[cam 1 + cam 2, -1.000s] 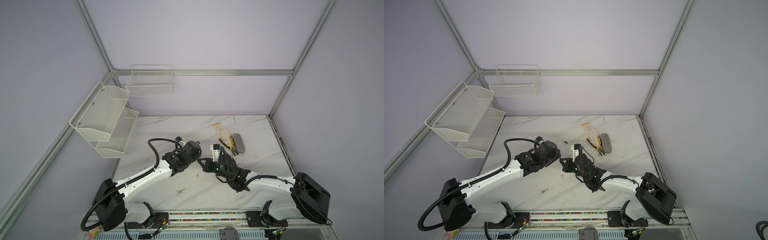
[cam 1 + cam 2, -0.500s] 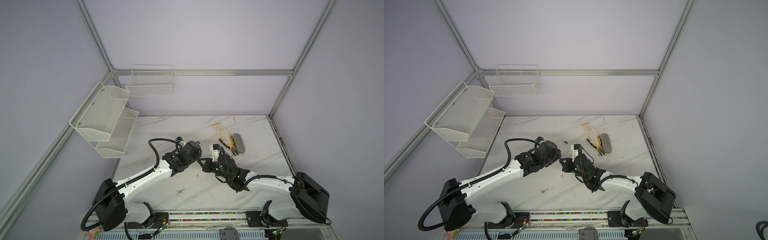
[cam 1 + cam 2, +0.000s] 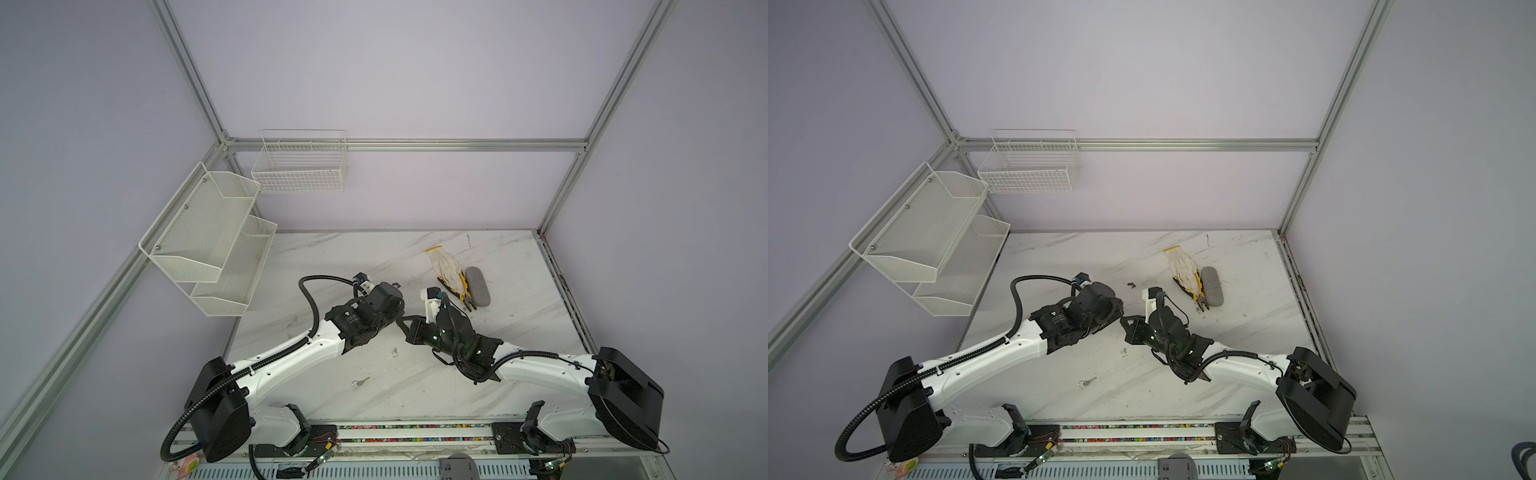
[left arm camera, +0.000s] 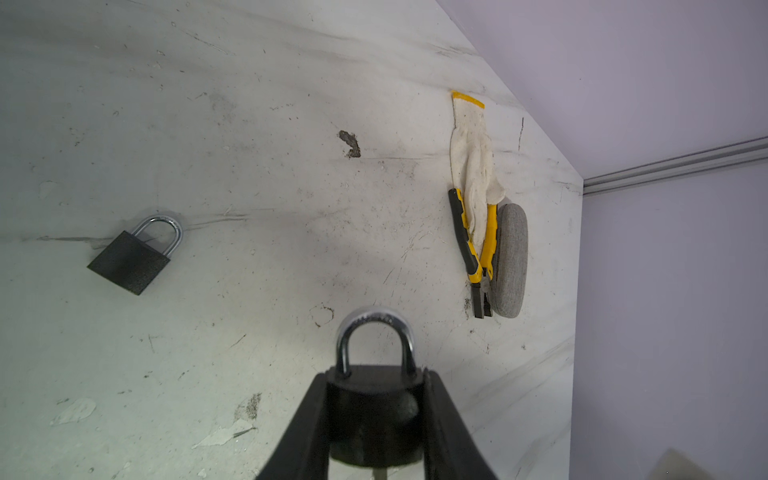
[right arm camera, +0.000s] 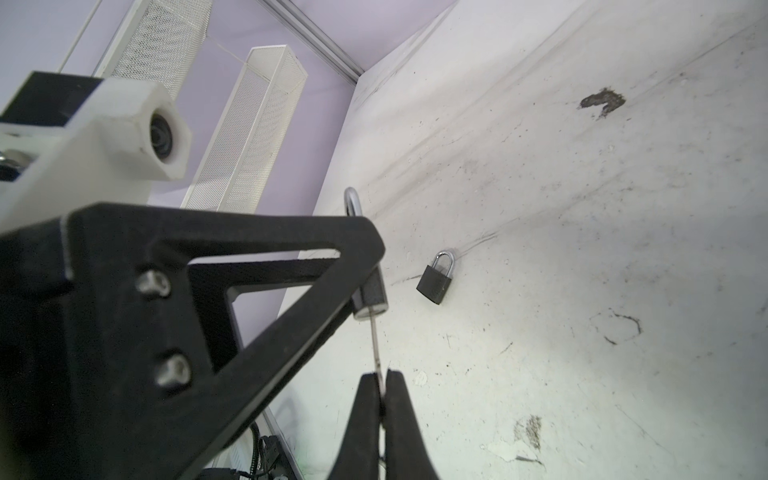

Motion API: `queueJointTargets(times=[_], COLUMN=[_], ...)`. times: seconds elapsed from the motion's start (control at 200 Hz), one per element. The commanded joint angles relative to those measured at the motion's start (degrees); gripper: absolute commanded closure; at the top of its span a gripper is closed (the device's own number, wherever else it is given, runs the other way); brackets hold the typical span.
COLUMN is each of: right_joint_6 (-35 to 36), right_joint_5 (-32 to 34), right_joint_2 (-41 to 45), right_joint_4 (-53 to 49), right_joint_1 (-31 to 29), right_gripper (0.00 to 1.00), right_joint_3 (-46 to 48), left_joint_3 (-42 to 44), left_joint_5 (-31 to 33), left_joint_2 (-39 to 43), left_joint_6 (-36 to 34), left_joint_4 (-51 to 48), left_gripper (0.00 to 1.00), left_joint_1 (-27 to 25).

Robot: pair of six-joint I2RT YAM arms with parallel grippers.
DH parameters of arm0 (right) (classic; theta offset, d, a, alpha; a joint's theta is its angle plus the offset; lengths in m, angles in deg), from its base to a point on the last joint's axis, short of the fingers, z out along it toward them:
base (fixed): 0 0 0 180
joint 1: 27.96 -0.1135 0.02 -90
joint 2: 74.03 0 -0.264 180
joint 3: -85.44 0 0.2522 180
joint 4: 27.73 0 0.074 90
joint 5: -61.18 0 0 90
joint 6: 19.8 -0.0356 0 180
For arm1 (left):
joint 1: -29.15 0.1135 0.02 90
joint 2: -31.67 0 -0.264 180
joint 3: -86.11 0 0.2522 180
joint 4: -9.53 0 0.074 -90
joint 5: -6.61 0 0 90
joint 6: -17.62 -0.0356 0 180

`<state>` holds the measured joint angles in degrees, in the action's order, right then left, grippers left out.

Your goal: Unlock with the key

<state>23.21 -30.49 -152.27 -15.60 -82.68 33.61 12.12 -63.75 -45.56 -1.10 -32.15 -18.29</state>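
- Key (image 5: 375,340) meets padlock (image 4: 374,415) well above the table (image 4: 249,104), near its middle.
- Left gripper (image 4: 376,384) is clamped across the padlock's black body. The shackle (image 4: 376,328) points away from the wrist and looks closed.
- Right gripper (image 5: 380,382) is pinched tight on the key's head end, jaws pressed together with only the thin metal between them.
- Key runs straight from the right gripper to the padlock's bottom face, its long axis in line with body and shackle. The tip seems to sit in the keyway, though how deep cannot be read from these views.
- Judged step: the turn. The right gripper, already on the key, would twist about that axis while the left braces the body. Any tilt off the line risks binding the key or letting it slip in the pinch.
- Second padlock (image 4: 133,259) lies flat on the table, well apart from the held one.
- Spare key (image 3: 360,382) lies near the table's front, in both top views.
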Motion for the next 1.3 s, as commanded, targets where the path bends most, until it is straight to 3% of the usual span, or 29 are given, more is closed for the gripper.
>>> queueJointTargets(times=[0.0,0.54,0.85,0.94,1.065,1.295], right_joint_6=[1.9,10.3,10.5,9.6,8.2,3.5], right_joint_5=[3.1,5.2,1.8,0.5,-0.6,-4.2], right_joint_2=[3.0,2.9,3.1,3.8,5.2,4.9], right_joint_4=[0.2,-1.2,0.6,0.5,0.6,0.6], right_joint_1=[0.0,0.0,0.0,0.0,0.0,0.0], right_gripper=[1.0,1.0,1.0,0.82,0.73,0.7], right_joint_3=[-3.3,-6.7,-5.1,-3.9,-2.3,-1.3], left_joint_3=[-1.8,-0.5,0.0,-0.4,-1.0,-0.7], left_joint_5=[-0.3,-9.6,-1.7,1.0,3.5,4.4], left_joint_2=[0.5,4.4,6.6,6.9,6.8,6.4], left_joint_6=[-2.2,-0.1,-1.1,-1.0,-1.0,0.1], left_joint_4=[-2.8,-0.4,-1.6,-1.6,-1.4,-0.6], left_gripper=[1.0,1.0,1.0,1.0,1.0,1.0], left_joint_1=[-0.5,-1.8,-2.2,-2.1,-2.0,-1.7])
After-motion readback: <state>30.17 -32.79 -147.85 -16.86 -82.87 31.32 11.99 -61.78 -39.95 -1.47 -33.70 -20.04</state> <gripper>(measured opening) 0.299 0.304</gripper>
